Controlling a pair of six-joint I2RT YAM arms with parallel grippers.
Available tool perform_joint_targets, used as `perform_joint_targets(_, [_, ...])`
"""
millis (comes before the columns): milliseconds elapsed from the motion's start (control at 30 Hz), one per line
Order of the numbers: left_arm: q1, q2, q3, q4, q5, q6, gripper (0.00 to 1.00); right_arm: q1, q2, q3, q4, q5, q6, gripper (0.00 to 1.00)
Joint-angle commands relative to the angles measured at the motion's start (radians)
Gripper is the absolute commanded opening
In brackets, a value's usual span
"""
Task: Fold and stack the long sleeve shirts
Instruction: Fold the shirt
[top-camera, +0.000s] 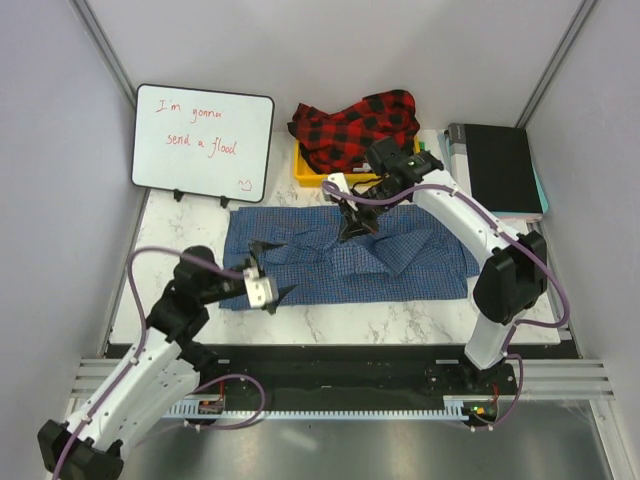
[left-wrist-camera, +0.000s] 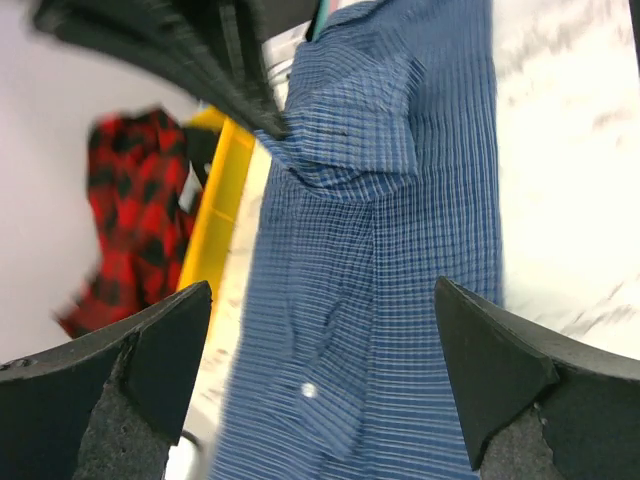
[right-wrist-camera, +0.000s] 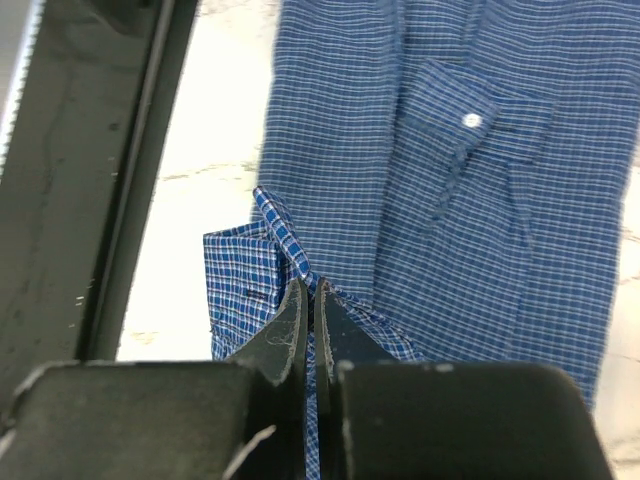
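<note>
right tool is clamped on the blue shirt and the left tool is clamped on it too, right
Only half right. The right tool is shut on the blue shirt, but the left tool is open, holding nothing; the left wrist view shows it.

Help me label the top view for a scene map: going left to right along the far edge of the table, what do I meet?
Whiteboard → red-and-black plaid shirt, heaped on a yellow bin → black flat case.
</note>
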Motion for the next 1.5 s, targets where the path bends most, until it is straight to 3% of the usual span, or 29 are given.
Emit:
perform_joint_targets(0, [-0.068,-0.030,-0.168,0.097,0.094,0.746,0.99,-0.002,0.021,0.043,-0.132,-0.120,-0.095,0.00])
perform_joint_targets(133, [-0.174,0.118,-0.236,0.475,0.058,0.924,0.99,-0.001,0.064,0.092,-0.285,-0.140,-0.187,0.00])
perform_joint_targets(300, [-0.272,0.226,-0.219,0.642,0.032,0.989,0.99,-0.001,0.096,0.108,-0.324,-0.144,-0.211,0.00])
perform_joint_targets(567, [-0.335,0.296,-0.231,0.635,0.068,1.180,0.99,0.001,0.118,0.140,-0.367,-0.152,-0.241,0.00])
perform_joint_targets(667, [-0.335,0.349,-0.198,0.560,0.051,1.257,0.97,0.004,0.115,0.132,-0.388,-0.163,-0.252,0.00])
perform_joint_targets(800, [-0.335,0.372,-0.139,0.469,0.052,1.285,0.95,0.008,0.102,0.103,-0.402,-0.160,-0.272,0.00])
perform_joint_targets(1067, [-0.338,0.461,-0.119,0.498,0.055,1.386,0.93,0.036,0.096,0.077,-0.405,-0.161,-0.284,0.00])
perform_joint_targets(1267, [-0.336,0.413,-0.076,0.245,0.040,1.429,0.93,0.034,0.089,0.083,-0.405,-0.140,-0.283,0.00])
perform_joint_targets(1467, [-0.336,0.444,-0.087,0.302,-0.006,1.434,0.93,0.041,0.086,0.071,-0.405,-0.149,-0.283,0.00])
